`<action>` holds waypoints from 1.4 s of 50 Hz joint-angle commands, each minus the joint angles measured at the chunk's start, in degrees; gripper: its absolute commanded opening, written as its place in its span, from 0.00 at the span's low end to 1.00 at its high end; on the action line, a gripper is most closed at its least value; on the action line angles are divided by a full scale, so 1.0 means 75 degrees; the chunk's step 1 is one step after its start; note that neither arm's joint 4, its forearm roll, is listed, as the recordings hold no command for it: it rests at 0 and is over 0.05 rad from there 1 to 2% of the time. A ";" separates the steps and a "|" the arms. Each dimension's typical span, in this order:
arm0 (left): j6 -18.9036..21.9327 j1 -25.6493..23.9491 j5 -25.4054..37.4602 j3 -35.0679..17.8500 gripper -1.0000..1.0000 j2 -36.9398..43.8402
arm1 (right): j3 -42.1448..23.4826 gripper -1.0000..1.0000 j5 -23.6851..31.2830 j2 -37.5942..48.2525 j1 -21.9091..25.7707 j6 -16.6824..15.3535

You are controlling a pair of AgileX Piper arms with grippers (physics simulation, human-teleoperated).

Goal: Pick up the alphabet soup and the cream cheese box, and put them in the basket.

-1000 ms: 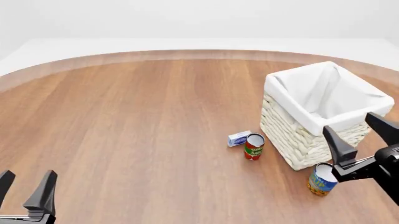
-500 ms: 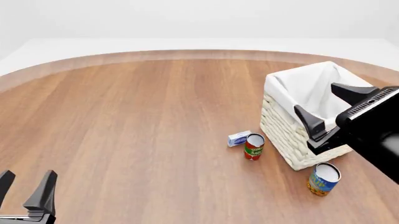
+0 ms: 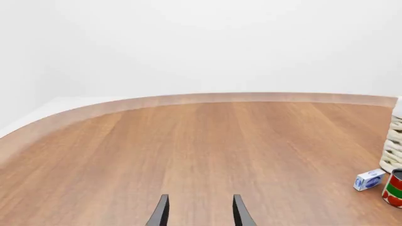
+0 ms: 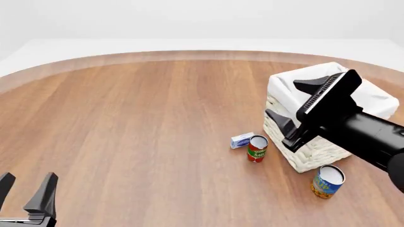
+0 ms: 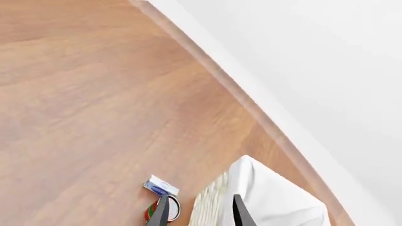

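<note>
Only front view shows alphabet soup [image 4: 328,181] upright.

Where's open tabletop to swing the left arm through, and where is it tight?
Bare wood runs from the left gripper across to the cream cheese box and back to the table's far edge. It is crowded on the right: box, red-and-green can, basket and alphabet soup cluster there, with the right gripper at the basket.

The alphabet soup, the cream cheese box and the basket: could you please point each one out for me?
alphabet soup [image 4: 327,181], front view, on its blue label.
cream cheese box [image 4: 241,140], front view, on its top face.
basket [image 4: 304,153], front view, on its woven side wall.
</note>
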 commanded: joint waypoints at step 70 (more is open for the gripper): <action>0.0000 0.0000 0.0000 0.0000 1.00 0.0000 | -0.1223 1.00 0.1152 0.1866 0.1365 -0.1797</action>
